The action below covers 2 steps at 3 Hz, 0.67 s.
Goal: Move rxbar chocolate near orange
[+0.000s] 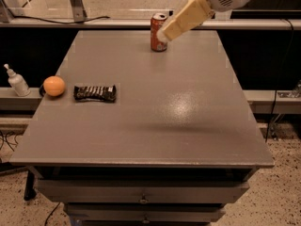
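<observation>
gripper (165,34) aloft by soda can (155,28), jaws open

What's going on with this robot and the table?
Nothing is being handled right now. The robot's gripper hangs above the far side of the table, by the soda can. The chocolate bar lies flat near the table's left edge, just right of the orange, close but not touching.
</observation>
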Tool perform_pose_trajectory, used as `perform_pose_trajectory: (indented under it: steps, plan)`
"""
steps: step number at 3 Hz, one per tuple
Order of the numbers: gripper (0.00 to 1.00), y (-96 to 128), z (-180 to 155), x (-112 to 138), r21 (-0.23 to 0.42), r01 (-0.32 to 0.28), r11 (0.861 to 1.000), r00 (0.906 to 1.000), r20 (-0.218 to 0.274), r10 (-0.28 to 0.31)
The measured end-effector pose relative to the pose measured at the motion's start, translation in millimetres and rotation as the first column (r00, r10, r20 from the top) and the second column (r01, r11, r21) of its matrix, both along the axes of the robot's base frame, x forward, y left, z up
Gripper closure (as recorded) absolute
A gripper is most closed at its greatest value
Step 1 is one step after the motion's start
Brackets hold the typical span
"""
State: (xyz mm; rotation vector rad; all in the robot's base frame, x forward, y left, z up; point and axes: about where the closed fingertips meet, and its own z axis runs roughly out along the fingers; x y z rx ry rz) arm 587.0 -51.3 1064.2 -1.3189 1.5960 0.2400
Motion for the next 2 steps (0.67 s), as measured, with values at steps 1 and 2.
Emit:
perform_pose_trajectory:
  steps: [1,2]
  plan:
    - [0.0,-59,19,16,-0.023,0.024,0.999,0.9984,0.051,-0.023]
    - [0.0,-60,34,16,-0.017,0.025,1.0,0.9966,0.078,-0.023]
